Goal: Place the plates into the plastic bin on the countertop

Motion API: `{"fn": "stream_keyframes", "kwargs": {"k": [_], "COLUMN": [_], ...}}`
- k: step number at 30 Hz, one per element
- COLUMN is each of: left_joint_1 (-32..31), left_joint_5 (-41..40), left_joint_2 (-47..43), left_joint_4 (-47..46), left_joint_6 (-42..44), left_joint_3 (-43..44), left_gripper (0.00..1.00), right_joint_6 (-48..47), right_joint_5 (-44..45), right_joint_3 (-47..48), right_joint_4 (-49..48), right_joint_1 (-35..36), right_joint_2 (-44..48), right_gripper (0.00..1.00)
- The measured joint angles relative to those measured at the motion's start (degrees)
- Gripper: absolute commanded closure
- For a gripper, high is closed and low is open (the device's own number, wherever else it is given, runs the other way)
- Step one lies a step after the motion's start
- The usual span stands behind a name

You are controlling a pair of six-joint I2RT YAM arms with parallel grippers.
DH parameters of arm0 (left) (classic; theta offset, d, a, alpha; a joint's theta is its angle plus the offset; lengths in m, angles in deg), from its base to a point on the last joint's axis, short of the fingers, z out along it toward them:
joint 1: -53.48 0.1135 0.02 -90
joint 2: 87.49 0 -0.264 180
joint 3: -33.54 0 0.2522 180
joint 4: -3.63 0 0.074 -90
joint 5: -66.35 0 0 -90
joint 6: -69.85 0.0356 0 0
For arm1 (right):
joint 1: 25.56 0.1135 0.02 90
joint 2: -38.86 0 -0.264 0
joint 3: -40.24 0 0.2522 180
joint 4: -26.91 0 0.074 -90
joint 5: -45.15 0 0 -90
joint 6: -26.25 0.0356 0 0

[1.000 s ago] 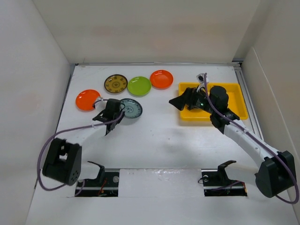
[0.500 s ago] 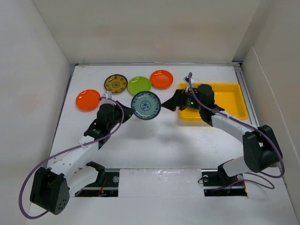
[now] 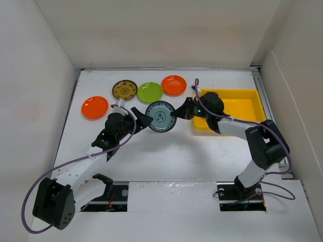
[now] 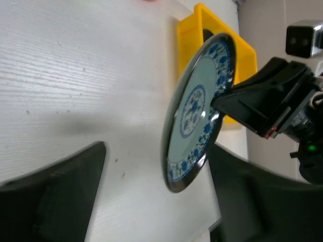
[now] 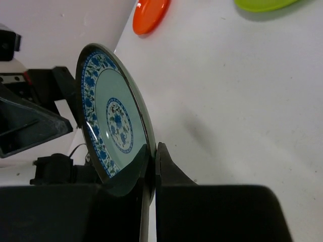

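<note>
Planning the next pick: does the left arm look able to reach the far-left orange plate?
Likely yes: the left gripper is open, the right gripper holds the teal plate, and the orange plate lies uncovered, nothing in between.

Seen from my remote station, the white countertop (image 3: 166,151) carries four plates lying flat along its far side. I count an orange plate (image 3: 95,107) set apart at the left, then a dark gold-patterned plate (image 3: 124,89), a lime green plate (image 3: 150,92) and a second orange plate (image 3: 174,85) close together. The yellow bin (image 3: 242,103) rests at the far right.
</note>
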Motion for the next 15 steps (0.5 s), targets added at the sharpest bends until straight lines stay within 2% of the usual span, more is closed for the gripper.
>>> {"fn": "stream_keyframes", "kwargs": {"k": [1,4,9,15], "left_joint_1": [-0.04,0.00,0.02,0.00], "left_joint_5": [-0.52,-3.72,-9.46,-11.72], "left_joint_2": [0.00,-0.15,-0.44,-0.70], "left_joint_4": [0.28,3.34,8.61,11.78], "left_joint_6": [0.13,-0.42,0.20,1.29], "left_joint_3": [0.00,0.66,2.01,2.14], "left_gripper": [0.00,0.00,0.00,0.00], "right_joint_6": [0.55,2.23,3.78,4.26], "right_joint_5": [0.17,2.99,14.08,20.76], "right_joint_3": [-0.17,-2.58,-5.73,-6.32], "right_joint_4": [-0.33,0.79,5.53,8.22], "right_joint_1": [-0.20,-3.96,-16.26,-26.91], "right_joint_2": [0.24,3.34,9.88,8.92], "right_gripper": [1.00,1.00,1.00,1.00]}}
